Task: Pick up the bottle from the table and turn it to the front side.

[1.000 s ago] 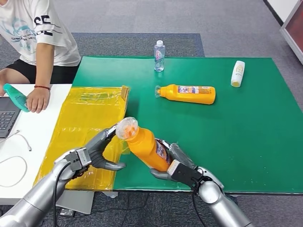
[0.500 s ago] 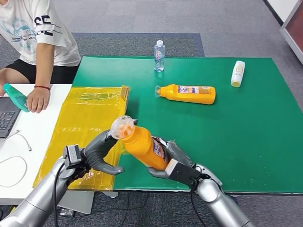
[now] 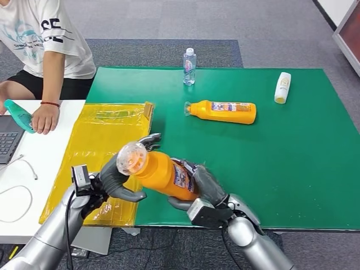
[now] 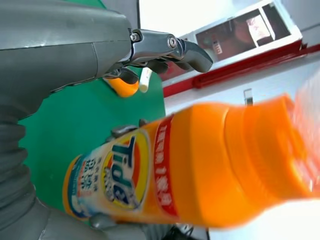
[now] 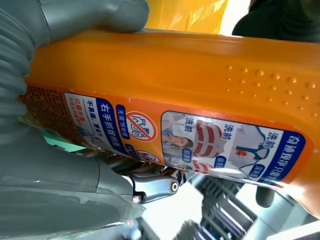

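Note:
My right hand (image 3: 199, 190) grips the lower body of an orange detergent bottle (image 3: 167, 174), holding it off the green mat (image 3: 275, 169) near the front edge. The bottle is tilted, and its clear cap (image 3: 129, 157) points left toward my left hand (image 3: 115, 177). That hand is spread around the neck, one finger above and the thumb below, not closed on it. The left wrist view shows the Tide label on the bottle (image 4: 188, 170), with my left hand's fingers (image 4: 170, 45) apart from it. My right hand (image 5: 56, 175) clasps the bottle (image 5: 188, 90), whose back label faces the right wrist camera.
A second orange bottle (image 3: 223, 112) lies on the mat further back, with a small water bottle (image 3: 189, 66) and a white bottle (image 3: 283, 87) beyond. A yellow bag (image 3: 102, 140) lies left of the mat. A person (image 3: 46, 50) sits at the white table (image 3: 46, 157) holding a teal object (image 3: 19, 115).
My right hand has swung the bottle to the left and flatter, bringing its cap further left. My left hand has drawn left and its fingers now reach around the neck.

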Controlling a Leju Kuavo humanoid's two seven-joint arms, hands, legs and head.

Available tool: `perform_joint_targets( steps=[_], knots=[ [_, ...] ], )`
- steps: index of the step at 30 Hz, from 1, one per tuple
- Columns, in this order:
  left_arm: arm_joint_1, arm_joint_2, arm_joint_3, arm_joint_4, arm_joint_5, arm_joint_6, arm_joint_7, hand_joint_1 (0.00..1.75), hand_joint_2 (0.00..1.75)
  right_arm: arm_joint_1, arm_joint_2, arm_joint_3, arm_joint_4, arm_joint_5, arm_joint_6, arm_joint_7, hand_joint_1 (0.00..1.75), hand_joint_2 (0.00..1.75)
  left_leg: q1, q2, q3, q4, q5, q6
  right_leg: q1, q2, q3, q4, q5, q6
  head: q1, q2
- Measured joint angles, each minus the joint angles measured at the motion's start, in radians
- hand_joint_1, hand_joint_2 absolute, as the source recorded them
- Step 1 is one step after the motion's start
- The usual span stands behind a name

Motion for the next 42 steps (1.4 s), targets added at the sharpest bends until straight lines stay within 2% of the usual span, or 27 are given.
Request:
perform_joint_targets(
  steps=[4,8,23,27,32,34,38,42],
  knots=[
    [0.001,-0.012,0.022,0.001,0.002,-0.001,0.000,0.00,1.75,0.014,0.006,0.025,-0.018,0.102,-0.102,0.009,1.75,1.75,0.000,0.000,0.000,0.000,0.000,0.000,0.000,0.000,0.000,0.000,0.000,0.000,0.000,0.000],
    [0.001,-0.020,0.036,0.003,0.000,-0.009,0.000,0.00,1.75,0.022,0.013,0.050,-0.022,0.137,-0.149,0.023,1.75,1.75,0.000,0.000,0.000,0.000,0.000,0.000,0.000,0.000,0.000,0.000,0.000,0.000,0.000,0.000],
    [-0.019,-0.028,0.012,0.042,-0.029,-0.029,0.000,0.00,1.75,0.011,0.025,0.066,0.029,0.043,-0.124,0.022,1.75,1.75,0.000,0.000,0.000,0.000,0.000,0.000,0.000,0.000,0.000,0.000,0.000,0.000,0.000,0.000],
    [-0.036,-0.020,-0.021,0.056,-0.019,-0.088,0.000,0.00,1.75,-0.001,0.028,0.068,0.042,0.052,-0.122,0.022,1.75,1.75,0.000,0.000,0.000,0.000,0.000,0.000,0.000,0.000,0.000,0.000,0.000,0.000,0.000,0.000],
    [-0.046,0.000,-0.040,0.049,0.049,-0.287,0.000,0.00,1.75,-0.014,0.040,0.085,0.068,0.076,-0.129,0.024,1.75,1.75,0.000,0.000,0.000,0.000,0.000,0.000,0.000,0.000,0.000,0.000,0.000,0.000,0.000,0.000],
    [-0.049,0.011,-0.037,0.042,0.057,-0.330,0.000,0.00,1.75,-0.020,0.046,0.094,0.078,0.097,-0.147,0.030,1.75,1.75,0.000,0.000,0.000,0.000,0.000,0.000,0.000,0.000,0.000,0.000,0.000,0.000,0.000,0.000],
    [-0.057,0.025,-0.037,0.041,0.051,-0.336,0.000,0.00,1.75,-0.032,0.051,0.114,0.101,0.152,-0.212,0.046,1.75,1.75,0.000,0.000,0.000,0.000,0.000,0.000,0.000,0.000,0.000,0.000,0.000,0.000,0.000,0.000],
    [-0.059,0.032,-0.042,0.041,0.034,-0.299,0.001,0.00,1.75,-0.045,0.055,0.133,0.133,0.222,-0.282,0.085,1.75,1.75,0.000,0.000,0.000,0.000,0.000,0.000,0.000,0.000,0.000,0.000,0.000,0.000,0.000,0.000]
  ],
)
